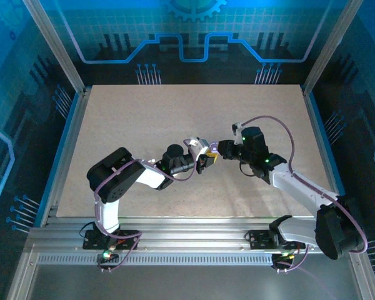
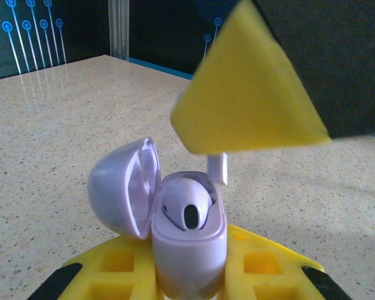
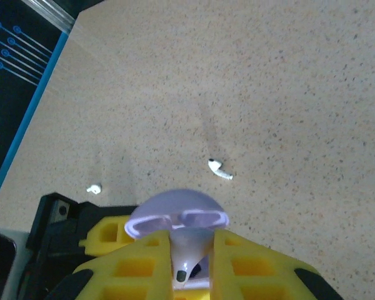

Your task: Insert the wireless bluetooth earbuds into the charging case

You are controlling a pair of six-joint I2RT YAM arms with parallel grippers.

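Observation:
The pale lilac charging case (image 2: 189,250) stands upright between the yellow fingers (image 2: 119,269) of my left gripper (image 2: 189,275), which is shut on it. Its lid (image 2: 122,187) hangs open to the left, and one earbud (image 2: 186,205) sits in the case. From above, my right gripper (image 3: 190,262) is shut on another white earbud (image 3: 189,247); its stem (image 2: 217,167) points down at the case's right slot. In the right wrist view the open case (image 3: 178,215) lies just below the held earbud. In the top view both grippers (image 1: 200,157) (image 1: 217,152) meet at mid-table around the case (image 1: 194,145).
On the speckled tabletop beyond the case lie a loose white earbud (image 3: 219,169) and a smaller white piece (image 3: 94,188) to its left. The table's blue-edged left border (image 3: 25,125) runs nearby. Metal frame posts (image 1: 56,44) stand at the table corners.

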